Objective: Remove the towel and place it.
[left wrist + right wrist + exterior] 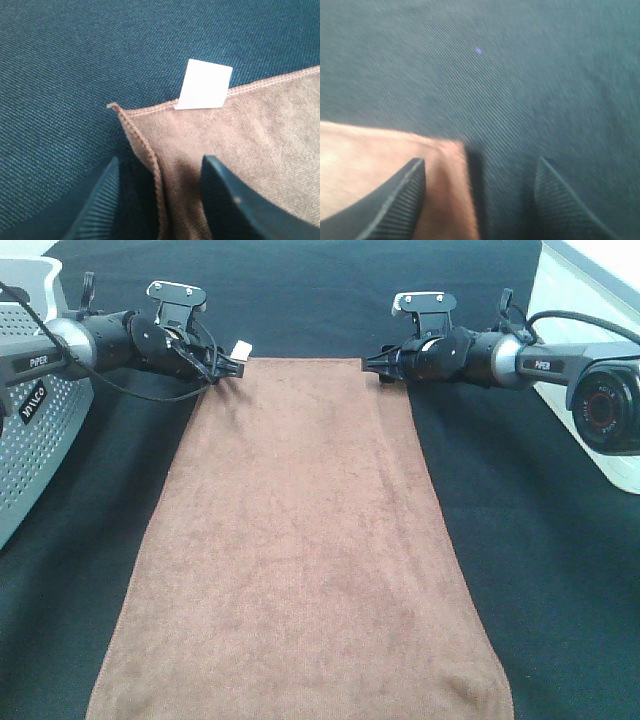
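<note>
The brown towel (pixel 300 550) lies spread flat on the black tablecloth (pixel 560 570); left gripper (pixel 232 365) and right gripper (pixel 378 365) stand parted at its far corners, releasing; placement looks essentially done

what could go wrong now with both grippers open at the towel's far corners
1. The left gripper straddles the towel edge beside the white tag; pulling back could snag and drag that corner.
2. The right gripper has one finger over its corner, so retreating low may rumple the flat cloth.
</note>
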Available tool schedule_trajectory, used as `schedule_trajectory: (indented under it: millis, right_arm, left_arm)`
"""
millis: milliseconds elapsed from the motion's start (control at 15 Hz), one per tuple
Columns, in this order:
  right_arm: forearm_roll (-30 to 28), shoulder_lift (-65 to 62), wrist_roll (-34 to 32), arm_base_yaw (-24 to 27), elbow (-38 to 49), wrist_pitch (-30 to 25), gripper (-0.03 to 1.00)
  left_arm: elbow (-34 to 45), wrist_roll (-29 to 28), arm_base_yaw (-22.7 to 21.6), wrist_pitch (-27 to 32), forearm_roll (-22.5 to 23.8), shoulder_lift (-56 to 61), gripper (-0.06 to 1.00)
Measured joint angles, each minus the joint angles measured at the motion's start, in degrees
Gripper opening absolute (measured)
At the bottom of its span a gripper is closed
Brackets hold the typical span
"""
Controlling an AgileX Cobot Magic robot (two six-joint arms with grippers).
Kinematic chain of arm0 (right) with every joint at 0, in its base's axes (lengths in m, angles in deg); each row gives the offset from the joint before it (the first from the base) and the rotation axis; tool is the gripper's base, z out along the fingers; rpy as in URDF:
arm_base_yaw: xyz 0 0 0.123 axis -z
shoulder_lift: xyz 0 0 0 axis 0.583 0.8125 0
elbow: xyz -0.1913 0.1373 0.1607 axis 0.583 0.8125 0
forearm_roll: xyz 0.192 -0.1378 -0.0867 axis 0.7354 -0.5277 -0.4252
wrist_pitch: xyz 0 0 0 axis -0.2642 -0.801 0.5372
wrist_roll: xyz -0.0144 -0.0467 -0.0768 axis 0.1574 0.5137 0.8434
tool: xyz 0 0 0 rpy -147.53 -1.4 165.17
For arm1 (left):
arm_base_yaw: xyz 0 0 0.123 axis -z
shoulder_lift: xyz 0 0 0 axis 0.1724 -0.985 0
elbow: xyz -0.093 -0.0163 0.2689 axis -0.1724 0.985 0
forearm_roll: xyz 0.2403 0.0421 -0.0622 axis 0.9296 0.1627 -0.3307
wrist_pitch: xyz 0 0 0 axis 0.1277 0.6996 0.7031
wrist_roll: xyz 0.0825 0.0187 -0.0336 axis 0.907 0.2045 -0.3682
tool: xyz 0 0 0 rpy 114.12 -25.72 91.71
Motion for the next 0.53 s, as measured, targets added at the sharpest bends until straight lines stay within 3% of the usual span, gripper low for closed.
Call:
schedule_trajectory:
  millis: [533]
  right_arm:
    - [0.23,0.23,0.34,2.58,-0.17,0.17,0.58]
  left_arm:
    - [0.00,0.06,0.00,0.00,0.00,0.00,0.50]
